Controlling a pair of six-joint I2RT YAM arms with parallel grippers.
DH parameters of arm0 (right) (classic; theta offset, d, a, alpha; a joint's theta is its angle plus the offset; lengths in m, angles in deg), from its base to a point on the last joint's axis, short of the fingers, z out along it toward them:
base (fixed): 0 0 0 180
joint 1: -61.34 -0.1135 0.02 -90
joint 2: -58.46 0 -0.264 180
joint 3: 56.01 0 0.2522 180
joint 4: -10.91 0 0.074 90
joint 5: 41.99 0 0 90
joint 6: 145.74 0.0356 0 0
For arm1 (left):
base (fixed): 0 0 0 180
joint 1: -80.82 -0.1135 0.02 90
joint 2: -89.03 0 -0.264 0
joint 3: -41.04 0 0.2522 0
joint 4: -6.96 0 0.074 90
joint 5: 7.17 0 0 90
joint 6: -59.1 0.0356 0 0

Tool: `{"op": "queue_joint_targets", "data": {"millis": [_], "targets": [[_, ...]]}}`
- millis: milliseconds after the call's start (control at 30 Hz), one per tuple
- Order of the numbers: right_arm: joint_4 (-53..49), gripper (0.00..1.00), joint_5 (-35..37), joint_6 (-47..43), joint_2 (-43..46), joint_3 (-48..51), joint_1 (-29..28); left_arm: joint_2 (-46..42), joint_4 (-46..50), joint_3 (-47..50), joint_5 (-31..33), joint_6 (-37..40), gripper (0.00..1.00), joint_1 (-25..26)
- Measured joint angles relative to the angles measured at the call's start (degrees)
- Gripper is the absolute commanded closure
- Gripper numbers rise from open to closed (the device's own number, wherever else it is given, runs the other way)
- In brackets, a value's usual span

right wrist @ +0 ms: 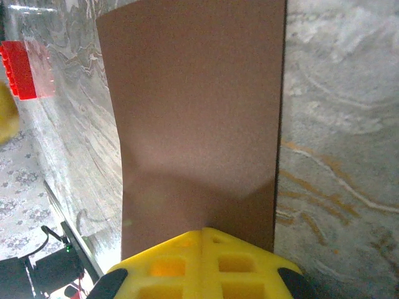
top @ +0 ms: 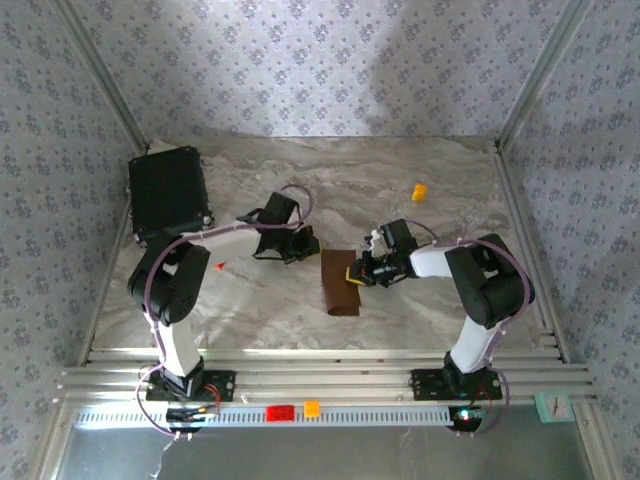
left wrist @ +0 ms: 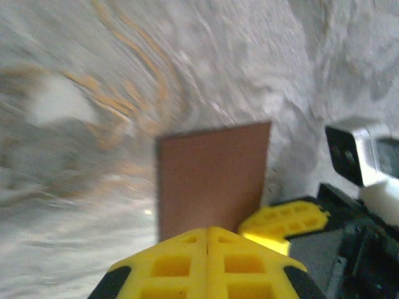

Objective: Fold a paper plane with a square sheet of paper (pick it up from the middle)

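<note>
While open desk (top: 270, 320) runs along its front edge, the sheet of paper (top: 338, 292), a dark brown rectangle, sits mid-desk; right claw (top: 356, 272) presses down on it near its right edge, left claw (top: 302, 246) closed nearby.

I count two grippers, the left gripper (top: 303, 246) and the right gripper (top: 356, 272). I see one sheet of brown paper (top: 338, 285) and one black case (top: 167, 192). There are four small blocks: an orange block (top: 419, 190) and a red block (right wrist: 22, 68) on the table (top: 420, 305), plus a second red block (top: 280, 411) and a second orange block (top: 312, 408) on the front rail (top: 380, 381).
</note>
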Motion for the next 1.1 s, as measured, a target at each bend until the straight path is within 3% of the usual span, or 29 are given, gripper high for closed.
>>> {"op": "queue_joint_targets", "data": {"millis": [200,333,700,900,1100], "targets": [[0.55,1.0,0.22,0.24,0.17,0.35,-0.04,0.35,-1.44,1.57,-4.42,-1.79,0.99,5.33],[0.9,1.0,0.37,0.42,0.26,0.5,-0.09,2.19,-1.25,1.57,-5.18,-1.75,0.99,6.1],[2.01,1.0,0.5,0.61,0.48,1.16,-0.15,4.09,-0.26,3.89,-2.91,2.58,0.99,5.99],[3.06,1.0,0.39,0.63,0.46,1.53,-0.48,-0.33,-2.89,9.33,-0.02,5.18,0.99,6.14],[3.08,1.0,0.39,0.66,0.46,1.53,-0.48,-6.05,1.38,10.78,2.73,4.22,0.98,6.47]]}}
